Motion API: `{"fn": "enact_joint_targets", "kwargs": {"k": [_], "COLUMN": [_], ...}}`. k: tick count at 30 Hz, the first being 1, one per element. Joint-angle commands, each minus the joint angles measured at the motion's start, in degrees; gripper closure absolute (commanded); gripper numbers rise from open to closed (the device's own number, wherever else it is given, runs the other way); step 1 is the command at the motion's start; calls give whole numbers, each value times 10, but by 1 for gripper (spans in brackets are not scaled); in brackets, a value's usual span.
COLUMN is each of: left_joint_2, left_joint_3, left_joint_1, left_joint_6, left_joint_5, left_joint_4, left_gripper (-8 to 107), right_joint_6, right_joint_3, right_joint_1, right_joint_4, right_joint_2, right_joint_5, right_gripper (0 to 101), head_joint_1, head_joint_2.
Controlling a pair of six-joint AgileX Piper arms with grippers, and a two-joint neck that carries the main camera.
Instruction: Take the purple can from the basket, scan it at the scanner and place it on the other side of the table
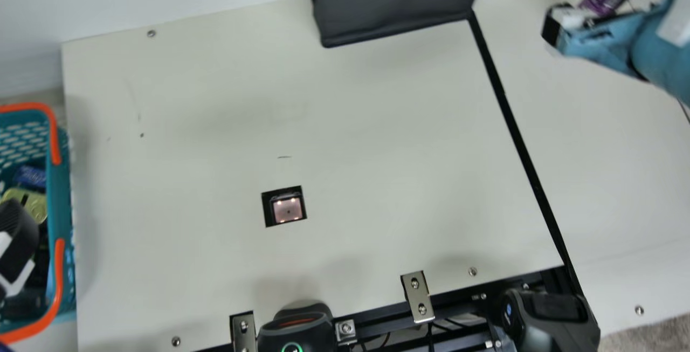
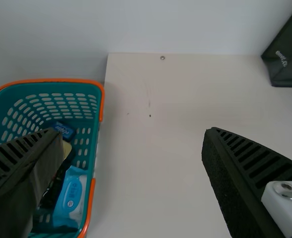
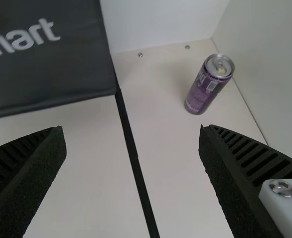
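Purple and silver mark a can near the far right corner of the cream tabletop; off the left edge, a teal basket shows rows of oval holes and orange handles.

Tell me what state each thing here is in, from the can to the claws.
Purple can: standing upright on the table, not held
Scanner: lit, nothing over it
Basket: uncovered, several items inside
Blue-and-white packet: lying in the basket
Left claw: open, empty
Right claw: open, empty
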Motion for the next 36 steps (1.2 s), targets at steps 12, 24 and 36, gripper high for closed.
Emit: {"fn": "enact_joint_targets", "kwargs": {"k": [12, 24, 36], "left_joint_2": [0, 0, 0], "left_joint_3": [0, 0, 0], "left_joint_1": [0, 0, 0], "left_joint_6": [0, 0, 0], "left_joint_5": [6, 6, 6], "left_joint_4": [0, 0, 0], "left_gripper": [9, 9, 9], "right_joint_6": [19, 24, 24], "right_joint_3": [31, 38, 38], "right_joint_1": [137, 170, 170], "right_joint_4": [10, 13, 13], "right_joint_2": [-137, -172, -173], "right_joint_5": [99, 128, 128], "right_gripper": [6, 6, 6], "head_joint_1": [-17, -17, -17], "head_joint_2": [107, 107, 107]}}
